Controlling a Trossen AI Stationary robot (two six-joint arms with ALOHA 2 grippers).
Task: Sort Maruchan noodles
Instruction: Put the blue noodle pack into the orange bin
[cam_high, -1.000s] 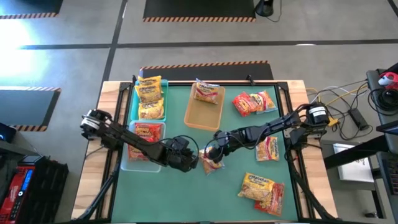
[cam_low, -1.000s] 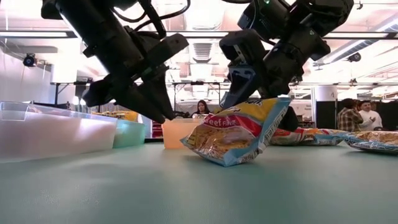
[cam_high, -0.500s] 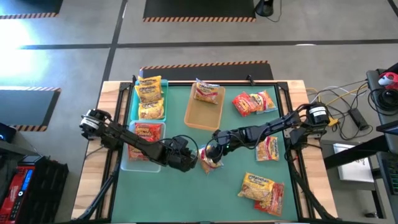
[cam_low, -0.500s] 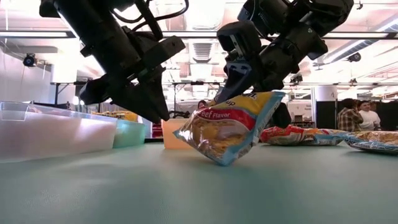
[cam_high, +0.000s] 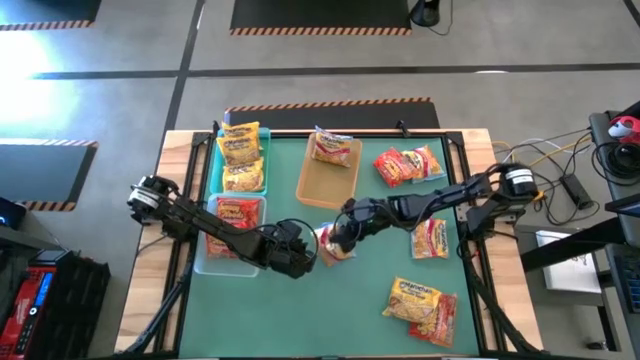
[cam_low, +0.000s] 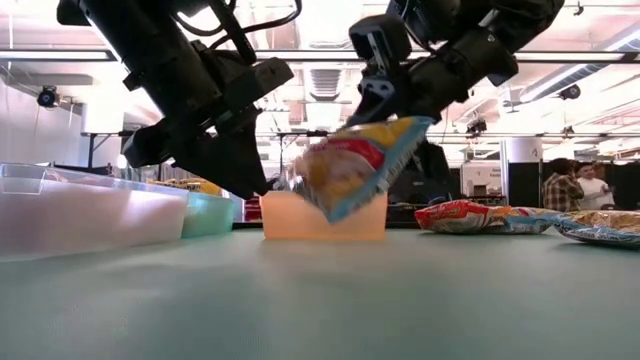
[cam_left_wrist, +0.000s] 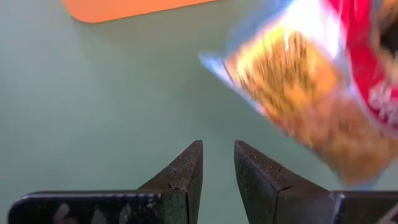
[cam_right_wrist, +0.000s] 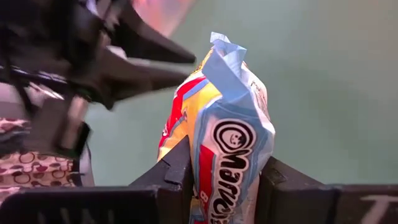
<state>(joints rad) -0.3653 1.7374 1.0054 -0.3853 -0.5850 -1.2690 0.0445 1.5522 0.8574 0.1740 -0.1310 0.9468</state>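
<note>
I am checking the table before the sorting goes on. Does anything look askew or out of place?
Only one thing: a crinkly yellow-and-red noodle packet hangs tilted above the green table mat, pinched at one end by the right gripper. The left gripper hovers beside it, empty.

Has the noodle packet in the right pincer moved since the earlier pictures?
Yes. The noodle packet, clamped in the right pincer, has risen off the green mat and now hangs before the tan tray.
</note>
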